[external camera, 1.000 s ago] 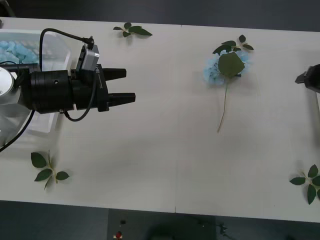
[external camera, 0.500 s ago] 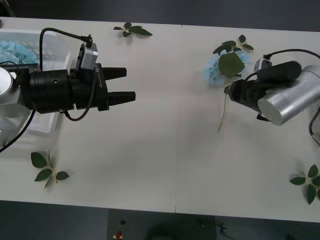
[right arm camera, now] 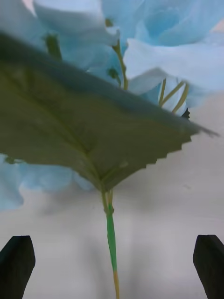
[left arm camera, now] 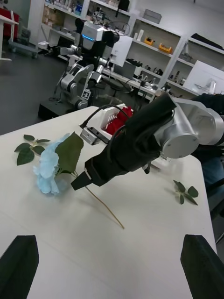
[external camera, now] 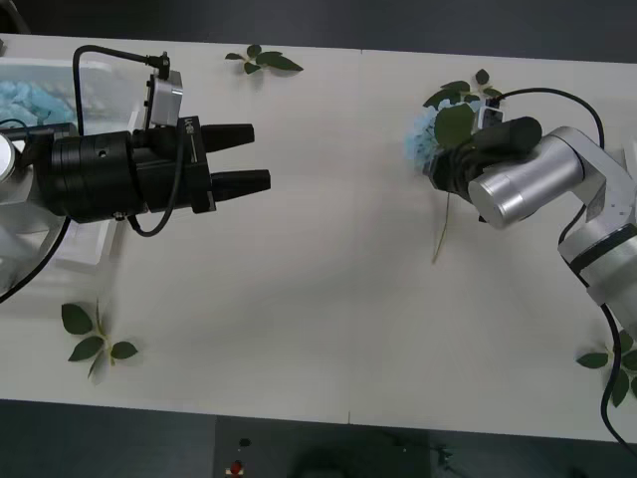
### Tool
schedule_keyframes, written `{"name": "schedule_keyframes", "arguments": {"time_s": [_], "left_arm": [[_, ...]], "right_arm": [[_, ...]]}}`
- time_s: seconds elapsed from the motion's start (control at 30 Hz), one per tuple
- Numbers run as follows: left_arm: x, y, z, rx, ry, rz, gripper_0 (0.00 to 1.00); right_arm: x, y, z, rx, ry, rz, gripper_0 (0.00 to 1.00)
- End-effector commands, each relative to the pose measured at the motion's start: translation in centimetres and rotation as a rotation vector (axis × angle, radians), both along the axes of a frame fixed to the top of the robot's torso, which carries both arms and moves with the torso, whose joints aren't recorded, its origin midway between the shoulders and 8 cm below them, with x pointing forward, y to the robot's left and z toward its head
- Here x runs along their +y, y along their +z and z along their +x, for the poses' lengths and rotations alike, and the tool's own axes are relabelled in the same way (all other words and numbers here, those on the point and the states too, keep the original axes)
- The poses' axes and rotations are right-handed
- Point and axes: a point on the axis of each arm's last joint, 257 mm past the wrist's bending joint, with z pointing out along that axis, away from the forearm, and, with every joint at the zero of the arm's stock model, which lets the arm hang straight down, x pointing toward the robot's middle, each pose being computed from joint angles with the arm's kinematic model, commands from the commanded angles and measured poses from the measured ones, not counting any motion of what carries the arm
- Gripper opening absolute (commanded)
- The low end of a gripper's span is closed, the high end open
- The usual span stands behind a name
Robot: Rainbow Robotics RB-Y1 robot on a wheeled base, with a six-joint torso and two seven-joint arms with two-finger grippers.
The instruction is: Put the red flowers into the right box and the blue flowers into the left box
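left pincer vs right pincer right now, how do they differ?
The left pincer hangs over bare table near the left box, away from any flower; the right pincer is down at the blue flower, fingers either side of its stem. The left points across the table toward the right arm; the right points back toward the flower. Both are open, holding nothing.

White table [external camera: 318, 299]: blue flower [external camera: 423, 139] far right, leaf sprigs [external camera: 95, 334] near left, clear tray [external camera: 100, 100] far left.
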Motion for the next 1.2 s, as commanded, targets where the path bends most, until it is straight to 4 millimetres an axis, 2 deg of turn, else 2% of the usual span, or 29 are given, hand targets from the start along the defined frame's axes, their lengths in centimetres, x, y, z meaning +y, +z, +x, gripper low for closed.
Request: {"name": "schedule_keyframes", "arguments": {"time_s": [0.03,0.17,0.4,0.43,0.53,1.1,1.2], "left_arm": [[0.8,1.7,0.0,-0.013,0.020,-0.007,0.89],[1.0,1.7,0.1,-0.015,0.021,0.000,0.89],[1.1,1.6,0.1,-0.017,0.023,0.003,0.89],[1.0,1.7,0.1,-0.018,0.023,0.003,0.89],[1.0,1.7,0.1,-0.016,0.022,0.001,0.89],[1.1,1.6,0.2,-0.016,0.024,0.004,0.89],[1.0,1.6,0.2,-0.018,0.024,0.005,0.89]], "right_arm": [[1.2,1.5,2.0,-0.044,0.038,-0.028,1.00],[1.5,0.6,2.5,-0.044,0.037,-0.020,1.00],[1.8,0.3,2.7,-0.050,0.041,-0.010,1.00],[1.9,0.3,2.8,-0.051,0.042,-0.008,0.78],[2.1,0.4,2.8,-0.055,0.045,-0.002,0.02],[2.2,0.6,3.0,-0.067,0.051,0.003,0.00],[2.6,1.4,3.1,-0.081,0.065,0.006,0.00]]}}
